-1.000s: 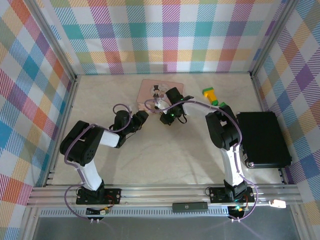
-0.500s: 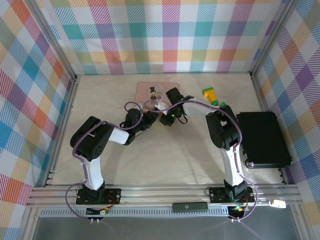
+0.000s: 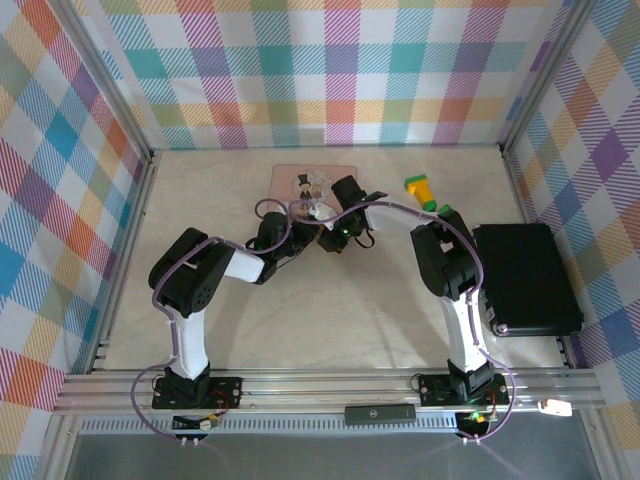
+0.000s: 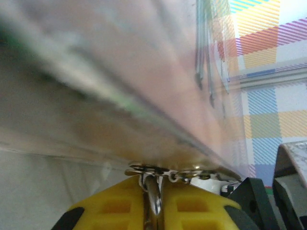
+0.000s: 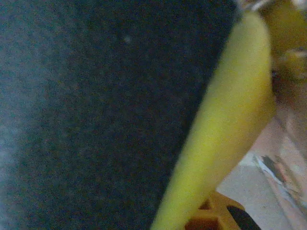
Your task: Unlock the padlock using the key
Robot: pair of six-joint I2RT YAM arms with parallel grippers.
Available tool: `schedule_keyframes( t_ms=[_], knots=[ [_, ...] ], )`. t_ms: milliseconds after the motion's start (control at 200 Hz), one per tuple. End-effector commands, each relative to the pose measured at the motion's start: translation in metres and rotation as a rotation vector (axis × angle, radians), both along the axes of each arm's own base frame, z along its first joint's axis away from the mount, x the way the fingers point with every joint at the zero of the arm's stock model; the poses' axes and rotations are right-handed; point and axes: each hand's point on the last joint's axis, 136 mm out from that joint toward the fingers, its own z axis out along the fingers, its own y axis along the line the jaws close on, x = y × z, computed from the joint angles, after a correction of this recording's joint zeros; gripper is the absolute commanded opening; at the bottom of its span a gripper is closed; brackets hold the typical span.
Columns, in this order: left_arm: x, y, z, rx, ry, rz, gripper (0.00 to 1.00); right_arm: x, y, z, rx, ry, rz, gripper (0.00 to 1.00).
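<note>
Plaid-walled cell, beige table [image 3: 350, 310]. Both arms meet mid-table just by the near edge of the pink tin [image 3: 300, 176].

L gripper [image 3: 297, 229]: clenched. In the L wrist view its yellow pads [image 4: 201, 211] pinch a thin silver sliver, prob. the padlock's shackle, w/ a small ring [image 4: 144, 168] just past the tips and the tin's side blurred close above.

R gripper [image 3: 327, 224]: tip to tip w/ the L one. Can't tell if it's clenched or released, as the R wrist view is a dark blur. Padlock [image 5: 287, 38] is prob. the brassy smear at top right there, right by the R finger. Not sure.

Step, as I read it: key in hand, lining it up w/ the lock. Not inserted yet as far as I can see.

Next move needs:
- L arm to hold the lock steady, keyhole facing the R arm
- a slow, straight push along the key's axis, then a twist
- care, since the parts are tiny, slip easily, and the tin crowds the space
</note>
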Motion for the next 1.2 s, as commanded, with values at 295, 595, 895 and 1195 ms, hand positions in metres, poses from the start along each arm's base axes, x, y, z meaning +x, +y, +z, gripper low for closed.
schedule_keyframes(
  t_ms=[295, 595, 895, 1195],
  knots=[
    [-0.002, 0.019, -0.02, 0.024, 0.03, 0.092, 0.0, 0.004, 0.005, 0.072, 0.145, 0.064, -0.289, 0.49],
    [0.0, 0.033, -0.014, -0.038, -0.004, 0.182, 0.0, 0.045, -0.064, 0.109, 0.185, 0.041, -0.877, 0.75],
    [0.002, 0.04, -0.006, -0.048, -0.031, 0.223, 0.0, 0.104, -0.066, 0.079, 0.202, 0.067, -1.07, 0.74],
    [0.0, 0.069, -0.013, -0.101, -0.04, 0.377, 0.0, 0.087, -0.084, 0.033, 0.185, 0.173, -1.251, 0.71]
  ],
)
